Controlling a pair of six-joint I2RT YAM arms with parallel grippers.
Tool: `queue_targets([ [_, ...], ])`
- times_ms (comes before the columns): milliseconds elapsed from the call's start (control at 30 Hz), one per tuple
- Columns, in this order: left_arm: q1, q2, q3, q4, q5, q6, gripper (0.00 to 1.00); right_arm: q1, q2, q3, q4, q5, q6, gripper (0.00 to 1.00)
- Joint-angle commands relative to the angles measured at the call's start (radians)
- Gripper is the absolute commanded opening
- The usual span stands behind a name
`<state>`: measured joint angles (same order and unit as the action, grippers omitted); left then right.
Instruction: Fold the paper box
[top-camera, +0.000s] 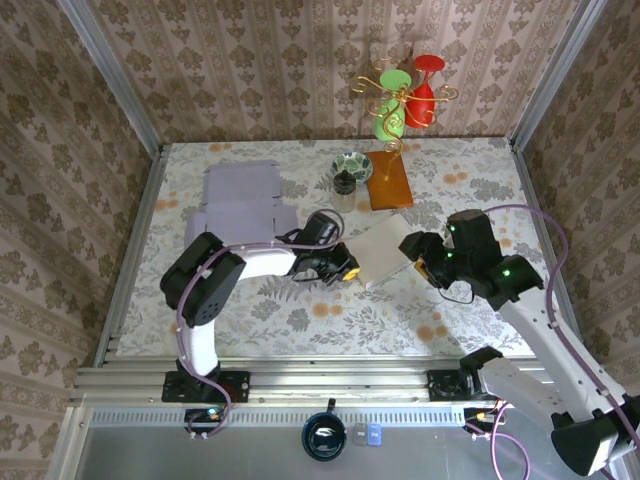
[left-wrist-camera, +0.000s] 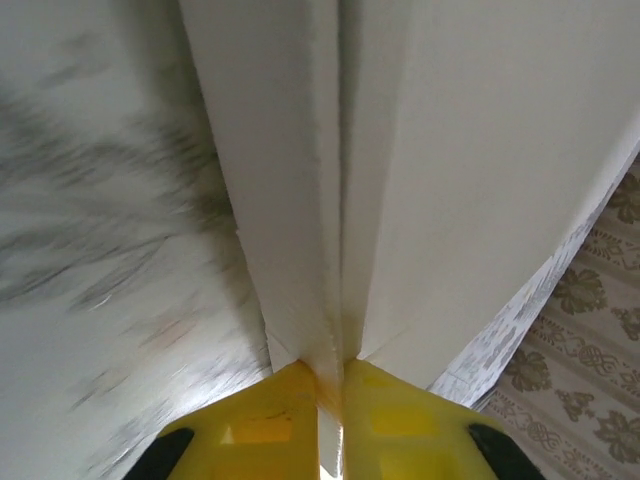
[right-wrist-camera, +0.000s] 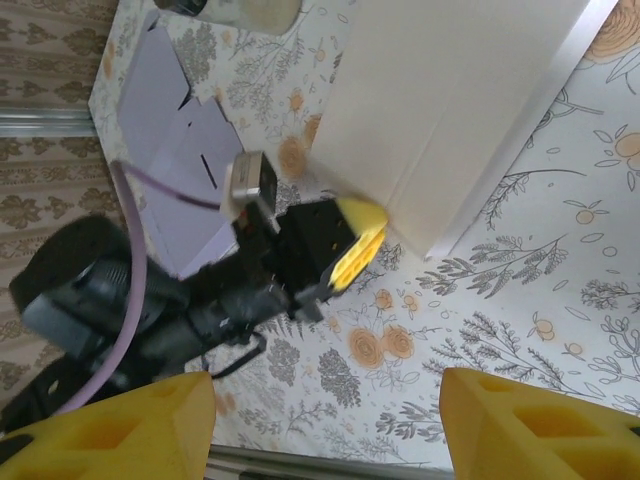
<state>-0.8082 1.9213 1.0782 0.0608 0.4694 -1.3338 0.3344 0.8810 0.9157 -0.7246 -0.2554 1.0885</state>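
The paper box (top-camera: 381, 250) is a flat cream-white piece lying mid-table, still folded flat. My left gripper (top-camera: 347, 270) reaches it from the left, and its yellow fingers (left-wrist-camera: 270, 420) are shut on the near edge of the box (left-wrist-camera: 460, 150), where two panels meet at a crease. In the right wrist view that same gripper (right-wrist-camera: 358, 245) pinches the lower-left edge of the box (right-wrist-camera: 450, 100). My right gripper (top-camera: 420, 254) hovers at the box's right side. It is open (right-wrist-camera: 325, 425), with nothing but floral tablecloth between its fingers.
Flat lavender paper sheets (top-camera: 240, 198) lie at the back left. A patterned bowl (top-camera: 351, 166) and a wooden block (top-camera: 390, 180) carrying a gold stand with red and green glasses (top-camera: 408, 98) sit behind the box. A dark cup (top-camera: 325, 436) stands below the table's front rail.
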Motion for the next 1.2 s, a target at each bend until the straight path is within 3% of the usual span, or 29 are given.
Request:
queue_targets([
  [0,-0.02,0.092,0.106,-0.032,-0.018,0.042,0.11,-0.015,-0.039,0.044,-0.093,0.006,-0.056,0.62],
  [333,-0.066,0.336,0.394,0.051,-0.02,0.023,0.1,-0.048,-0.139,0.062,-0.187,0.02,-0.079,0.62],
  [633,-0.083,0.483,0.553,0.151,0.007,0.004,0.12,-0.056,-0.217,0.061,-0.249,0.036,-0.076,0.62],
  [933,-0.084,0.391,0.53,0.13,-0.011,0.051,0.29,-0.06,-0.234,0.067,-0.249,0.039,-0.082,0.63],
  [1167,-0.06,0.213,0.368,0.148,0.025,0.083,0.37,-0.061,-0.201,0.081,-0.155,0.065,-0.087,0.63],
])
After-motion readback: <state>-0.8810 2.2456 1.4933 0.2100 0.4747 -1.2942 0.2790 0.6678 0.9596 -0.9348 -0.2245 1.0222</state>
